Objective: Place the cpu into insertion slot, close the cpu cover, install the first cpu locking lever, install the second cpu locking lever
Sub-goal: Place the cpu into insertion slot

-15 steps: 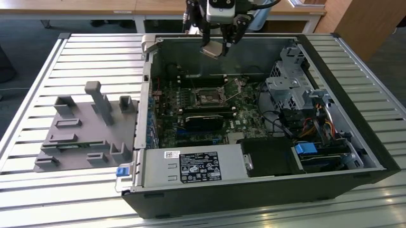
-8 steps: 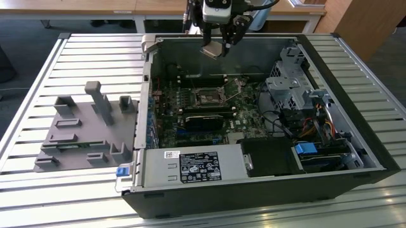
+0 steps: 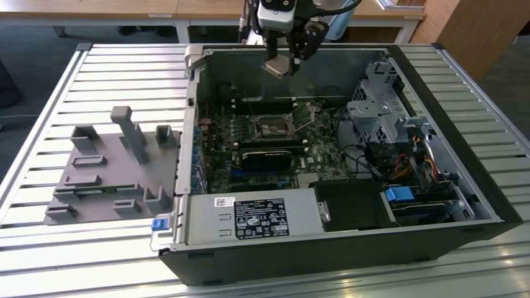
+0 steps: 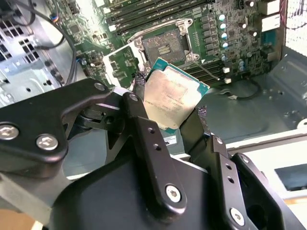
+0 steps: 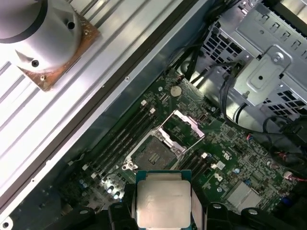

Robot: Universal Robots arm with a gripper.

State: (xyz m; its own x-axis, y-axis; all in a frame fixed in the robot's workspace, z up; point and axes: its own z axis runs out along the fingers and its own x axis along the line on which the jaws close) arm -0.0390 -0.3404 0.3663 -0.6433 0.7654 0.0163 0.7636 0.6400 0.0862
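**Q:** Status of the cpu [image 4: 173, 98]?
**A:** Pinched at its edges between the fingers [image 4: 144, 134], held in the air above the case [image 3: 331, 261]. The insertion slot [image 5: 153, 153] lies bare beneath and ahead of the fingers.
**Q:** Steps remaining?
**A:** All four, by judgement. The cpu is unseated, the cpu cover [image 5: 189, 122] stands open, and the locking levers [image 3: 306, 123] are not yet installed.

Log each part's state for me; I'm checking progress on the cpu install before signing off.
cpu: held by the gripper, not seated.
gripper: shut on the cpu.
cpu cover: swung open.
insertion slot: empty.
computer case: side open.
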